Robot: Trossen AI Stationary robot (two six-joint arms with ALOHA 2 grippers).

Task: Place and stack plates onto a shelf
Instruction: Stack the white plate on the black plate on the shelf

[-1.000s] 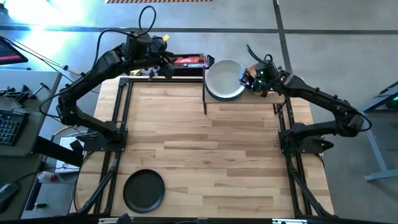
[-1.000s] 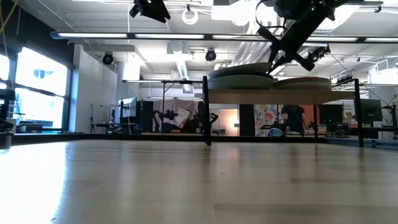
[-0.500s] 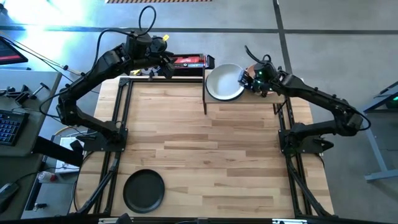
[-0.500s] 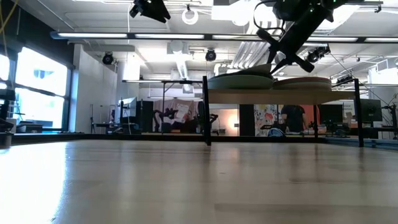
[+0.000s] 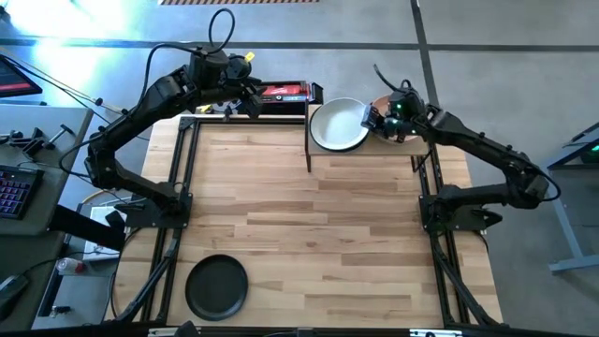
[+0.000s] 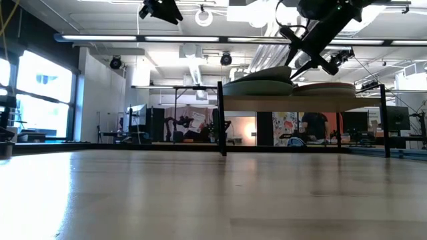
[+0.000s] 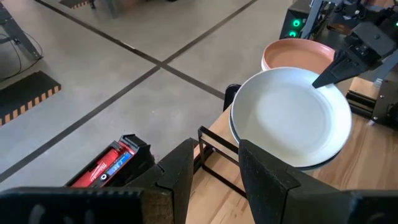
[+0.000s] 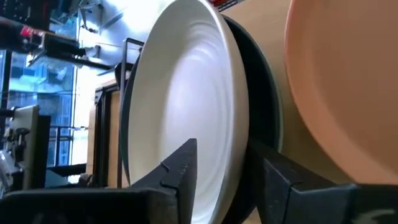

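Off-white plate (image 5: 338, 124) now sits lower; right hand (image 5: 372, 119) has loosened.

The high camera looks straight down on the whole worktop (image 5: 309, 215); the low one sits at its surface, facing the room. Both wrist cameras look closely at the off-white plate (image 7: 289, 115) — shared with the overhead.

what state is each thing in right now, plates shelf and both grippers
white plate: top of the left stack on the shelf, its rim between the right gripper's fingers
peach plate: top of the stack beside it
black plate: flat on the table, near corner, untouched
shelf: raised on black posts, holds two stacks
right gripper: open, at the white plate's rim
left gripper: open, empty, beside the shelf
red box: lying behind the table
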